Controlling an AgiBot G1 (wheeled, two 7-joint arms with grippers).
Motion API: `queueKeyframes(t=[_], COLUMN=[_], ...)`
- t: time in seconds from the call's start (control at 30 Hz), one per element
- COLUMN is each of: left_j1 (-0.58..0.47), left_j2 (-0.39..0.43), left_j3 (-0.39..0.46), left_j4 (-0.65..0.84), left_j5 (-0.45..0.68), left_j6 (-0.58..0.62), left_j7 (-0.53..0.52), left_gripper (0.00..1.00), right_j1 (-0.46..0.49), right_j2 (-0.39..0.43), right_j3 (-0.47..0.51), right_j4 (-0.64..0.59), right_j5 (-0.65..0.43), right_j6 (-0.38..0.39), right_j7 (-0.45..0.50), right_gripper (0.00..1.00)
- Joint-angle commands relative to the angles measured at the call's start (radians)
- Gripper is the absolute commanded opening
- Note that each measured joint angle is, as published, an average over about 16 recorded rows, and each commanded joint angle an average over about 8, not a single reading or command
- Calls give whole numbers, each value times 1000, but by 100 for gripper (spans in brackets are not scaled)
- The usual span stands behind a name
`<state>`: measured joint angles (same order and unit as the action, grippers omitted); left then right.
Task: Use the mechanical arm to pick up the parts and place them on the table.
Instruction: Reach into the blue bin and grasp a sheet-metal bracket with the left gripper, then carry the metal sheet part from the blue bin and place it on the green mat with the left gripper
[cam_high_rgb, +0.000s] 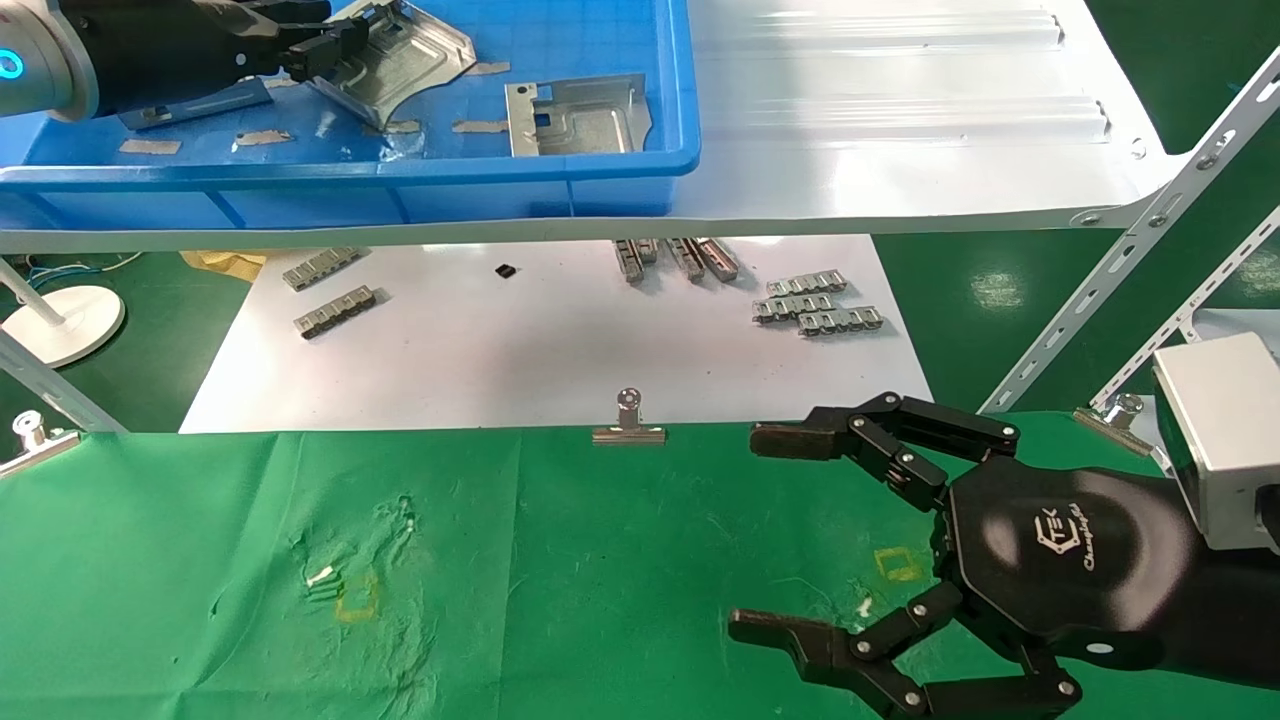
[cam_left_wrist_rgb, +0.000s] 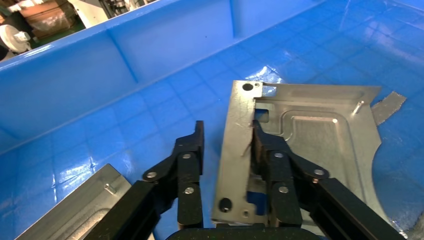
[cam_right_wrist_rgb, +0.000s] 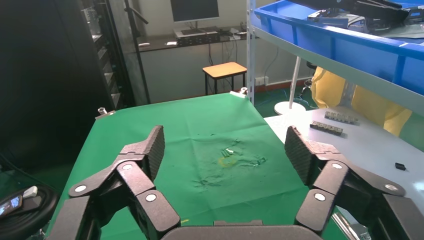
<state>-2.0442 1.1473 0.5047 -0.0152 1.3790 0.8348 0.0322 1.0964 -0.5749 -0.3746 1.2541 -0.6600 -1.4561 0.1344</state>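
At the lower right of the head view my right gripper (cam_high_rgb: 745, 530) is hovering over the green table (cam_high_rgb: 600, 580), fingers spread wide and holding nothing; the right wrist view shows the same wide gap with only the cloth beyond it. Binder clips (cam_high_rgb: 628, 425) are sitting along the table's far edge. Past that, in the middle of the frame, a white board (cam_high_rgb: 540, 350) is carrying small grey linked strips (cam_high_rgb: 815, 305).

At the top left, my left gripper (cam_high_rgb: 335, 50) is reaching into the blue bin (cam_high_rgb: 500, 165) on the upper shelf. In the left wrist view its fingers (cam_left_wrist_rgb: 267, 155) are straddling the folded edge of one silver part (cam_left_wrist_rgb: 320, 135), one finger on each side; one looks to be touching the metal, while the other (cam_left_wrist_rgb: 190, 155) is standing just apart, so the jaws are partly open and not clamped. A second part (cam_high_rgb: 578, 115) is lying flat in the bin to the right, well apart, and a third (cam_high_rgb: 200, 105) is showing below my arm at the frame's left.
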Motion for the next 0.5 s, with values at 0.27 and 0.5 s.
queueKeyframes(t=[0.27,0.5], left_j1=[5,0], left_j2=[-6,-22], left_j3=[-20,-47], left_j4=[-3,-29], left_j5=[-29,-69], left_j6=[-19,32], left_j7=[22,68], left_gripper=[0,0], right_j1=[0,0], right_j2=[0,0], right_j3=[0,0], right_j4=[0,0], right_j5=[0,0], right_j6=[0,0], right_j7=[0,0], right_gripper=[100,100])
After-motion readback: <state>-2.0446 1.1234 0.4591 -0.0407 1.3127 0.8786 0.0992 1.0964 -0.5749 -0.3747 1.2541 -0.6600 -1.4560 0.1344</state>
